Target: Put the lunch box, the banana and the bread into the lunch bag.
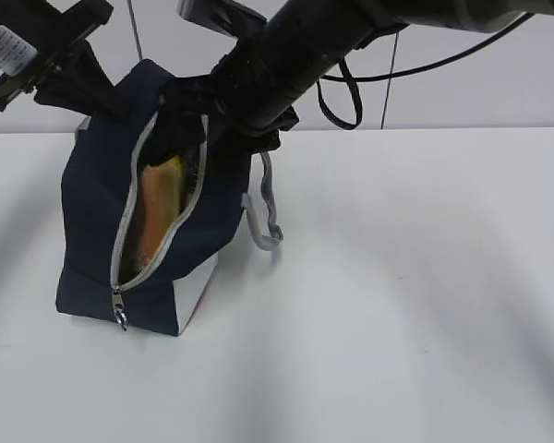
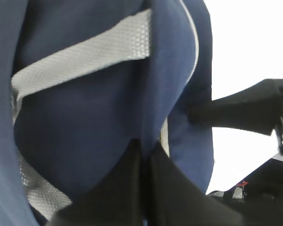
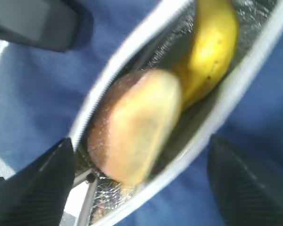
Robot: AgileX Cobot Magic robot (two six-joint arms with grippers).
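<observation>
Navy lunch bag (image 1: 102, 212) hides the lunch box; right end effector (image 3: 141, 188) spread, left's shut on the bag.

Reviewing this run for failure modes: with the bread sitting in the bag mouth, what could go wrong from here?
1. The bread lies high in the lunch bag opening beside the banana; it may jam at the zipper edges instead of dropping in.
2. The right pincer straddles the opening with its fingers outside the zipper line; pulling back could snag the fabric.
3. The left pincer pinches the bag wall; a slip could let the opening sag shut.
</observation>
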